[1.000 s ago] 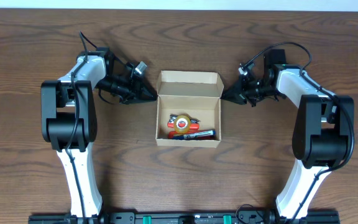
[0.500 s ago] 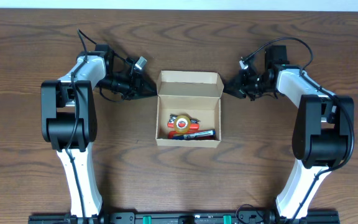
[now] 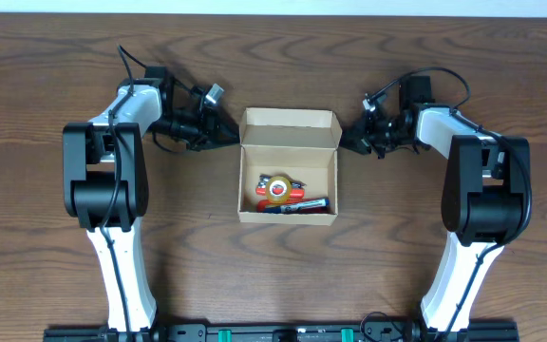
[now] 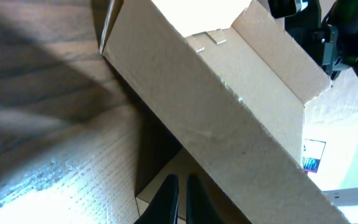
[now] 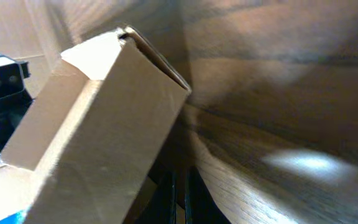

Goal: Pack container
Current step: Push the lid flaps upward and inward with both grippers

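The container [image 3: 289, 120] is a tan cardboard box in the middle of the table, with its lid flap standing open at the far side. Red, orange and black hand tools [image 3: 281, 193] lie in its near half. My left gripper [image 3: 233, 142] is shut, its tips at the box's left wall just below the flap hinge. In the left wrist view the fingers [image 4: 178, 199] lie by a side tab under the flap [image 4: 229, 118]. My right gripper [image 3: 346, 142] is shut at the box's right wall. In the right wrist view its fingers [image 5: 180, 199] lie beside the cardboard [image 5: 98, 137].
The brown wooden table [image 3: 397, 237] carries nothing but the box. Both arm bases stand at the near edge. The right arm [image 4: 347, 37] shows past the flap in the left wrist view, and the left wrist camera [image 5: 2, 78] shows in the right wrist view.
My right gripper has moved a little up and in toward the box's right upper corner. My left gripper has shifted slightly upward beside the box. The box and tools have not moved.
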Controlling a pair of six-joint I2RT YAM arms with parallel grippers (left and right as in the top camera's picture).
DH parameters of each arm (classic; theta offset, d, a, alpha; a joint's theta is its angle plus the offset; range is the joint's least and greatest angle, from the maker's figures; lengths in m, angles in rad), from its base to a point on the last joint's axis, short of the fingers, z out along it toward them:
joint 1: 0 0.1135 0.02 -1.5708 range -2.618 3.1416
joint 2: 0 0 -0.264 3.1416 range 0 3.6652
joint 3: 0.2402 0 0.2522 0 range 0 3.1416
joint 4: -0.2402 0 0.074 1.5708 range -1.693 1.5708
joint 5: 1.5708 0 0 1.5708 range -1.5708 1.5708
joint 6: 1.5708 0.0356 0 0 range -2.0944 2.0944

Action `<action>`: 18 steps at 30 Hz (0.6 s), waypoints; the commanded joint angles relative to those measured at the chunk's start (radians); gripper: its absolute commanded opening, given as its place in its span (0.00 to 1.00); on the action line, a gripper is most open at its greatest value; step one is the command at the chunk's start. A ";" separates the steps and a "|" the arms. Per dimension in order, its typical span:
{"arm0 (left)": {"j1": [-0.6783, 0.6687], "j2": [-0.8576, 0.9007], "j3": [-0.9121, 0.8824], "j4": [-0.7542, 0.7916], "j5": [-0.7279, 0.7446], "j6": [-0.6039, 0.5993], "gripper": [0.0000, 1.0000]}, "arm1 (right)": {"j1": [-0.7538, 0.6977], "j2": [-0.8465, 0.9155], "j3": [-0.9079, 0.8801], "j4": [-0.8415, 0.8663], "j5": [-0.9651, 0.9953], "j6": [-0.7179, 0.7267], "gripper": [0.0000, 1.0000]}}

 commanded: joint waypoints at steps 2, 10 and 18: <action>-0.013 0.022 -0.006 0.023 0.012 -0.043 0.06 | 0.012 0.011 -0.004 0.017 -0.047 0.027 0.01; -0.072 0.022 -0.006 0.099 0.012 -0.121 0.06 | 0.057 0.011 -0.004 0.056 -0.057 0.050 0.01; -0.095 0.022 -0.005 0.108 0.084 -0.130 0.06 | 0.080 0.011 -0.004 0.109 -0.114 0.048 0.01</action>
